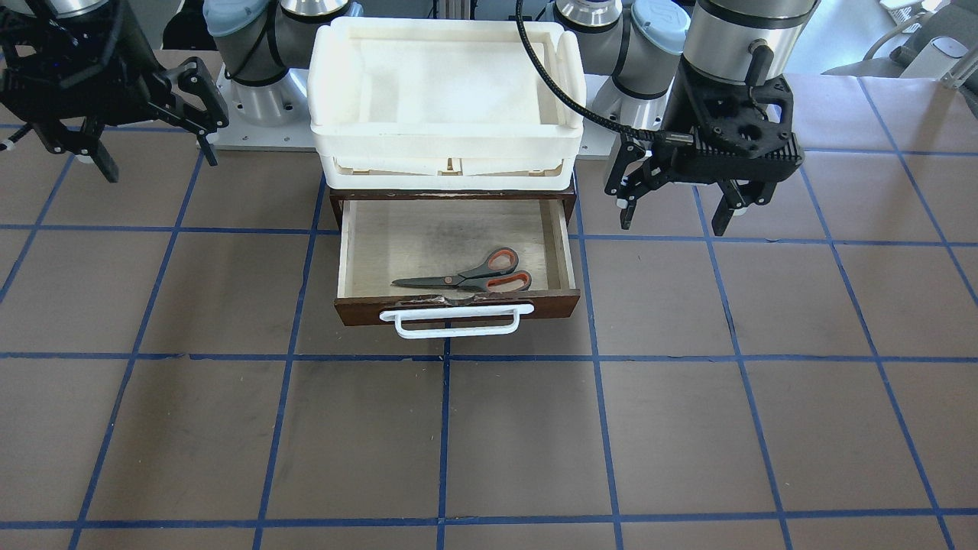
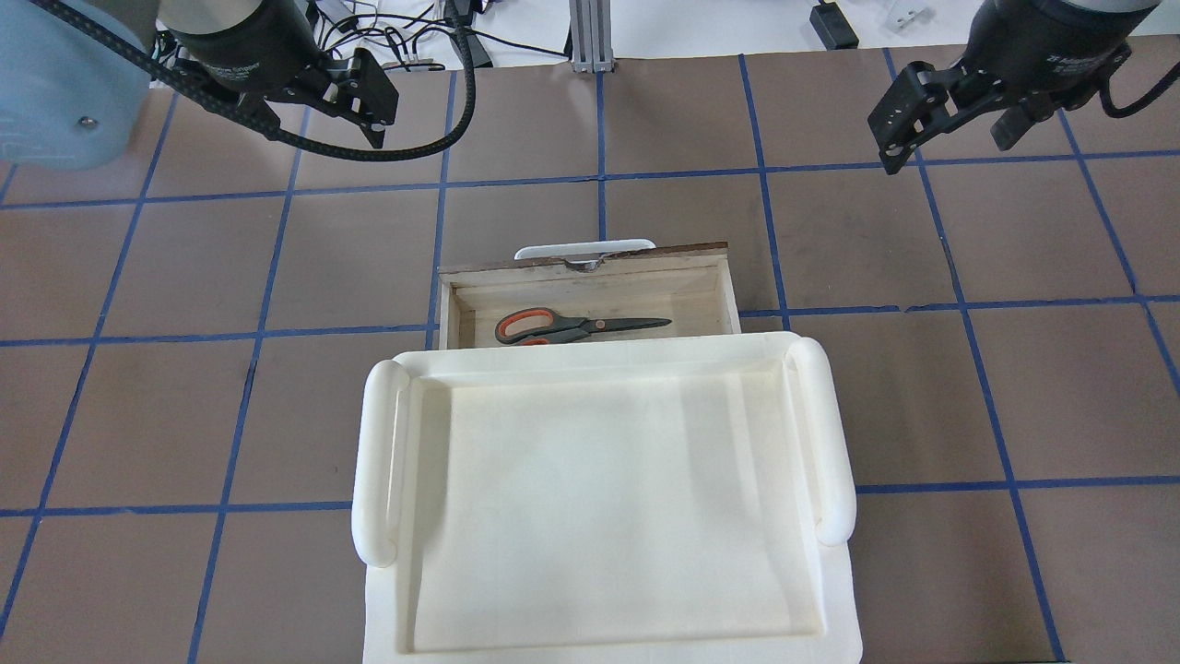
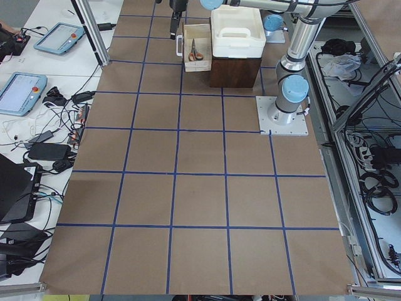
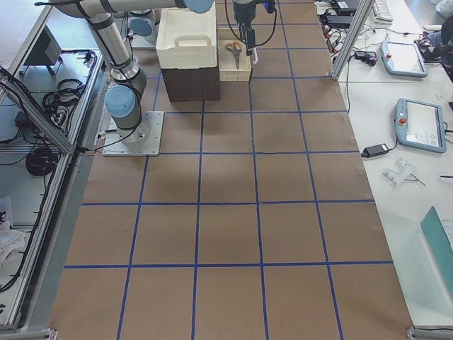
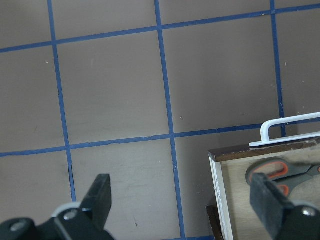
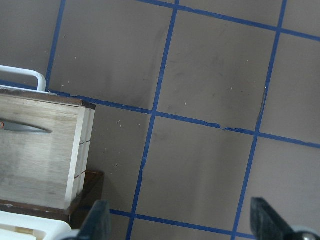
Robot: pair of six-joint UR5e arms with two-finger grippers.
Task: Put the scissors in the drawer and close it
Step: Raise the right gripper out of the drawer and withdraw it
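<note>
Hovering with its fingers spread wide and nothing between them, the left gripper [image 1: 676,200] hangs above bare table just off one side of the drawer [image 1: 456,305]; the right gripper [image 2: 949,111] is likewise wide and empty, farther off on the opposite side. From the left gripper, the scissors [image 1: 467,276] lie a short reach inward, flat on the pale drawer floor, handles toward that gripper and blades pointing away, close behind the front panel. The drawer stands pulled out under the white tray [image 2: 604,498], its white bar handle [image 1: 457,321] facing away from the robot. What remains, by my reading, is the push shut. A push landing off-centre on the handle could skew the drawer in its frame and jam it; too brisk a shove might shift the whole cabinet and tray backward.
</note>
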